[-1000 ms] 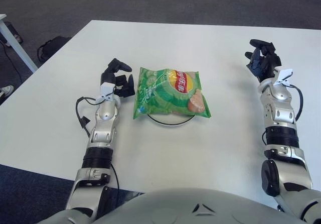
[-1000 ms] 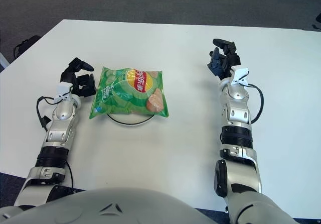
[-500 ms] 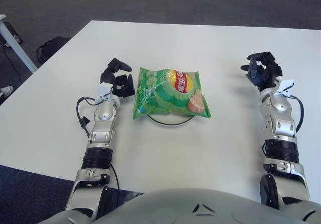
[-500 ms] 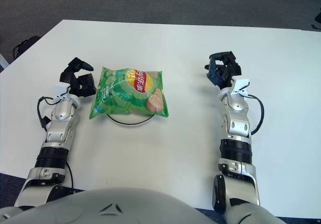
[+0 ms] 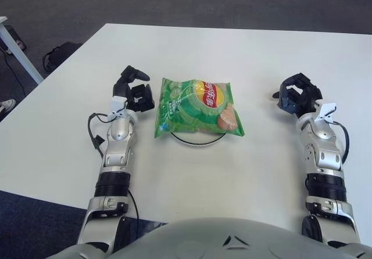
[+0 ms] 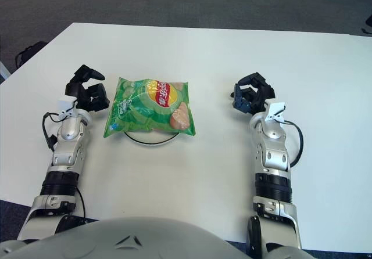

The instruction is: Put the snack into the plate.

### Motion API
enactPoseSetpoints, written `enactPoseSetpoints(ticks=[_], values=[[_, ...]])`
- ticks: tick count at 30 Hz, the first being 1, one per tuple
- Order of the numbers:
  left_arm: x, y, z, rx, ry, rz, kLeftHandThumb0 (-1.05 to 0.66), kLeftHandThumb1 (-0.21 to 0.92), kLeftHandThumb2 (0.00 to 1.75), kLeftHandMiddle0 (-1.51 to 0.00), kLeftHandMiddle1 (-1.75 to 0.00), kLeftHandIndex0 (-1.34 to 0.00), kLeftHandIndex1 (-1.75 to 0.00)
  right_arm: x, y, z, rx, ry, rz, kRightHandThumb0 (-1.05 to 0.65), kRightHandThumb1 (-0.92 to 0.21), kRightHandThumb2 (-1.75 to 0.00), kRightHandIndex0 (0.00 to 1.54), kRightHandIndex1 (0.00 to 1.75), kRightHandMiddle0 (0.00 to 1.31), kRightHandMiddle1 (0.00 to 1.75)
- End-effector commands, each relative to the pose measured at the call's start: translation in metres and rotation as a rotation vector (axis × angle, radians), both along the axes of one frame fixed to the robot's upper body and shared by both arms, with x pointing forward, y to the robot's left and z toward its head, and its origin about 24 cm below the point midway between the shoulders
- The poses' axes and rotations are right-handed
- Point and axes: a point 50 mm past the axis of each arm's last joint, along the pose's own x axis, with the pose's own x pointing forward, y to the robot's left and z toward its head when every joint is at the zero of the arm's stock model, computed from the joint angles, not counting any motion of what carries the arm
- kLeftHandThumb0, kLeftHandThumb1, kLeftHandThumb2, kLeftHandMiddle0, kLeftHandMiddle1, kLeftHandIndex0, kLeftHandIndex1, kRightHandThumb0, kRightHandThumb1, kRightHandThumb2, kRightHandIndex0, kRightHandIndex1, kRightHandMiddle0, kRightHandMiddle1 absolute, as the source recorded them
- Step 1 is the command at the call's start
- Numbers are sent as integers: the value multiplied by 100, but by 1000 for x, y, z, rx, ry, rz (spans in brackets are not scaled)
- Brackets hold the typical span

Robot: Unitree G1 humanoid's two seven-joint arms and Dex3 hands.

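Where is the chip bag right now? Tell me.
The chip bag lies on the plate, centre-left on the white table, just right of the left hand.

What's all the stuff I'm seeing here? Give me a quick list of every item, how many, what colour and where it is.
Crinkly foil snack bag: one, green with a red and yellow logo, lying in the middle of the table on top of the plate.
Round plate: one, white with a dark rim, under the bag; only its near edge shows.
Flat rectangular table: one, white, filling most of the view.
Carpeted floor: dark grey, around the table.
Bag on the floor: one, black, beyond the table's left edge.
Left hand: one, black fingers on a silver arm, just left of the snack bag, holding nothing.
Right hand: one, black fingers on a silver arm, right of the bag and apart from it, holding nothing.
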Motion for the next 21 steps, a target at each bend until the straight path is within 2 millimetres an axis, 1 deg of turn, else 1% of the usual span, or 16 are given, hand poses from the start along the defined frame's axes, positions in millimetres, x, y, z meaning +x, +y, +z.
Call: enactPoseSetpoints(ticks=[1, 4, 8, 16, 19, 21], values=[[-17, 0, -33, -29, 122, 20, -49, 30, 134, -125, -175, -62, -175, -3, 2, -3, 23, -1, 0, -1, -29, -126, 64, 147, 55, 175], [-17, 0, -33, -36, 127, 23, -49, 30, 134, -125, -175, -63, -175, -9, 6, -8, 28, 8, 3, -1, -29, -127, 65, 147, 55, 175], [-18, 0, -32, -32, 129, 29, -49, 30, 134, -125, -175, -63, -175, -18, 15, -12, 29, 18, 20, -1, -28, -128, 65, 148, 54, 175], [-18, -1, -31, -44, 128, 22, -49, 30, 134, -126, -175, -62, -175, -21, 19, -14, 5, 36, 29, -1, -27, -130, 66, 152, 53, 175], [-18, -2, -30, -49, 126, 18, -48, 31, 132, -125, -175, -61, -175, -22, 20, -17, 2, 45, 30, -1, -25, -134, 66, 157, 53, 175], [-18, -3, -30, -47, 126, 14, -48, 33, 131, -124, -175, -60, -175, -23, 23, -21, 7, 55, 36, -1, -22, -141, 66, 165, 53, 175]])
